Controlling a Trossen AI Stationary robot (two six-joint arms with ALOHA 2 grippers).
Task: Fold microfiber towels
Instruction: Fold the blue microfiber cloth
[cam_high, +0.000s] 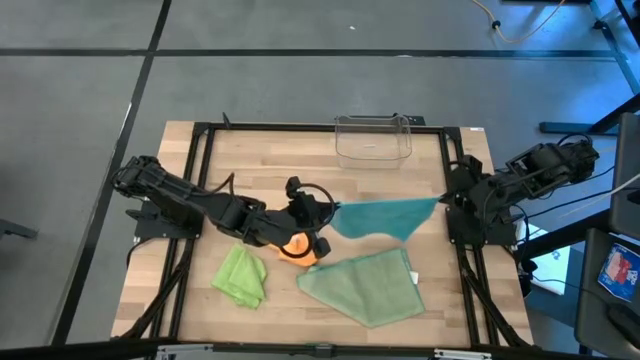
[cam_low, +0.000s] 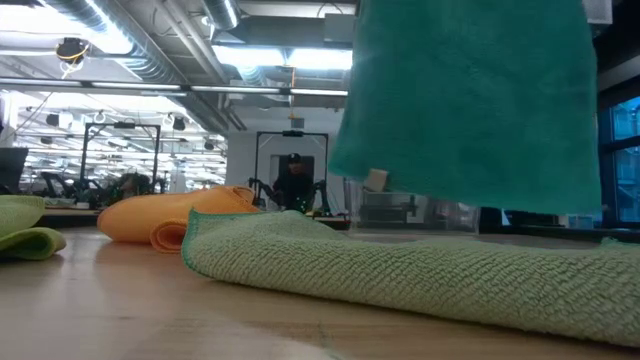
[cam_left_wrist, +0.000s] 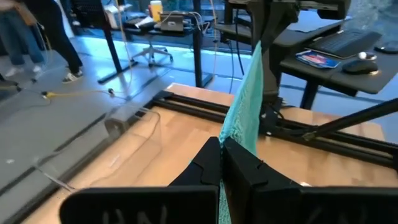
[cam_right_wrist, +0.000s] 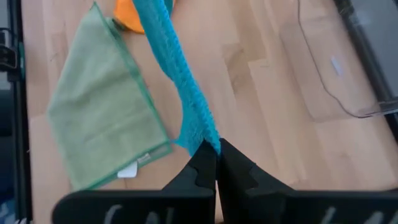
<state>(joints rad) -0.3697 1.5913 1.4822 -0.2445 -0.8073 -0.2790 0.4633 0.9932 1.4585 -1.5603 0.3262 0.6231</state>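
Teal towel (cam_high: 380, 217) stretched taut above table centre, sagging toward 6 o'clock; left gripper (cam_high: 330, 208) and right gripper (cam_high: 440, 200) each pinch one corner. Four towels: orange (cam_high: 296, 245), lime (cam_high: 242, 275), sage (cam_high: 365, 285), teal. One clear bin (cam_high: 373, 140) at 12.

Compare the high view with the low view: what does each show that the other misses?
Only the high view shows both arms: the left claw and right claw, each shut on a corner of the teal towel, stretching it in the air between them, plus the clear plastic bin whole.

Only the low view shows the room behind the table and the teal towel hanging clear of the tabletop.

Both show the teal towel, orange towel, lime green towel and sage green towel.
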